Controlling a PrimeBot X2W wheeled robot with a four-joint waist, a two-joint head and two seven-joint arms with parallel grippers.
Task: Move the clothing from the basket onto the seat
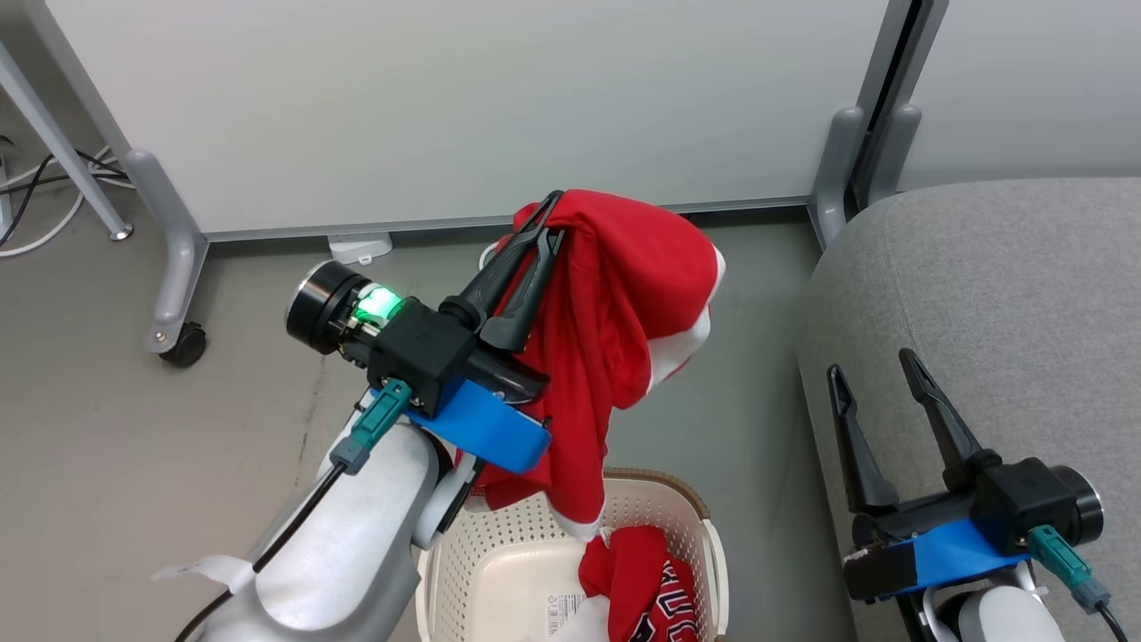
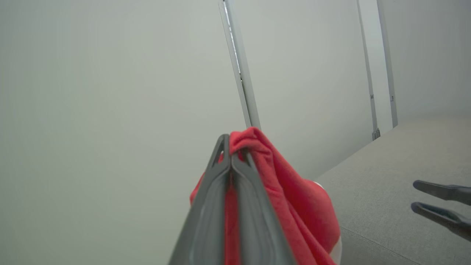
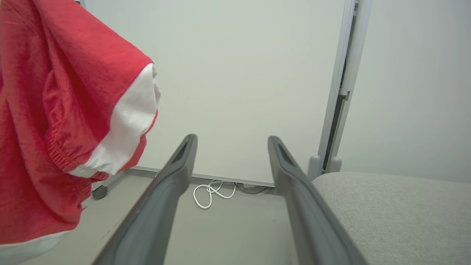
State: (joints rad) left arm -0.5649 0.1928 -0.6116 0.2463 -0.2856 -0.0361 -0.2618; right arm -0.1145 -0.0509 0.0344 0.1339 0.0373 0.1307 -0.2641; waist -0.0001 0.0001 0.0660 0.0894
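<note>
Starting at the far left, loose cables (image 1: pixel 49 230) trail over the smooth grey floor (image 1: pixel 134 464) beside a slanted metal leg (image 1: pixel 62 144). Next comes a pale partition panel (image 1: pixel 463 98) standing on grey feet, one of them ending in a black caster (image 1: pixel 184 346). In front of the panel the left gripper (image 1: pixel 554 214) is raised, its fingers pressed together on a pinch of the red garment (image 1: pixel 624 303). The garment hangs clear of the floor with white trim along its right side, and its lowest white-edged corner dangles over the basket (image 1: pixel 499 535). That basket sits on the floor directly below, cream and perforated with a brown rim. A red jersey (image 1: pixel 651 588) with dark lettering lies bunched against its right wall. A strip of bare floor separates it from the seat (image 1: pixel 998 267), a broad grey upholstered cushion with a rounded edge. The right gripper (image 1: pixel 871 363) hovers by the seat's left edge, fingers spread wide with nothing between them.
</note>
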